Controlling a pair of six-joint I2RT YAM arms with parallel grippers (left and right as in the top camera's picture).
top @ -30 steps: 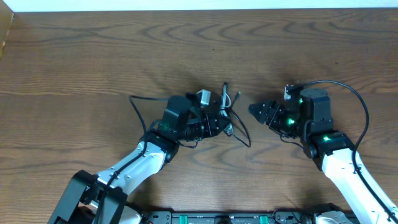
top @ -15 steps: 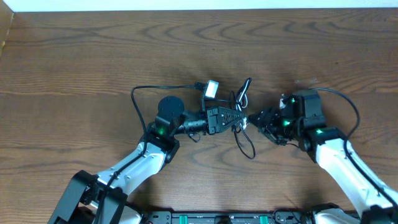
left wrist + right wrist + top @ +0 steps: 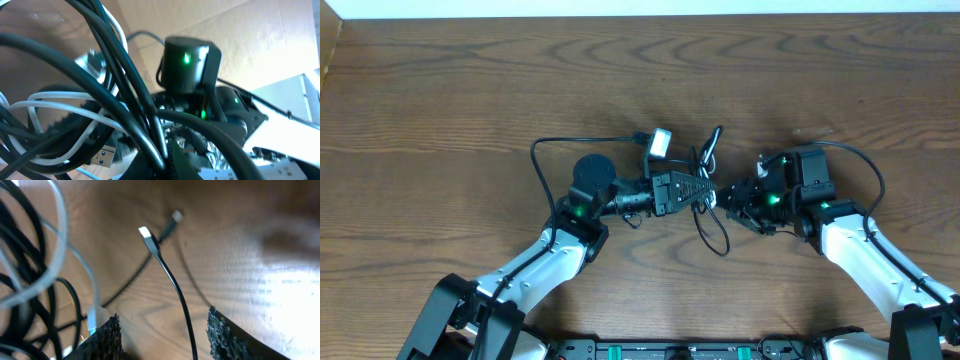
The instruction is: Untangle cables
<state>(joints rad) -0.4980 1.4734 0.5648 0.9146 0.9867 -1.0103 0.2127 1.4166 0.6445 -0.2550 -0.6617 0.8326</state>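
The cables (image 3: 703, 160) hang as one knotted bundle at mid-table, between the two arms, with one loop trailing onto the table (image 3: 470, 90) towards the robot. The long black cable to the left is the left arm's own.

**Change.** A second ago the bundle hung slightly further left, held in the left gripper, and the right gripper (image 3: 732, 197) stood a little apart from it. The left arm has since moved slightly rightward and carried the bundle with it. The right gripper has come in to stand just beside the knot, its jaws drawn somewhat narrower than before.

**Grip.** The left gripper (image 3: 708, 192) is closed tight on the bundle. The right gripper's fingers (image 3: 107, 337) are parted, and a black cord (image 3: 175, 295) runs through the gap untouched.

**Meaning.** The knot now appears to be held up for a second grip. No strand is separated yet, so the untangling is judged barely begun.

**Count.**
- One white cord (image 3: 60, 107).
- Several black cords, too overlapped to number.
- Two small plug ends in the right wrist view, a silver plug (image 3: 145, 232) and a dark plug (image 3: 176, 216).
- One flat connector (image 3: 102, 157) in the left wrist view.
- One white camera block (image 3: 660, 142) on the left gripper.
- Two arms and two grippers.
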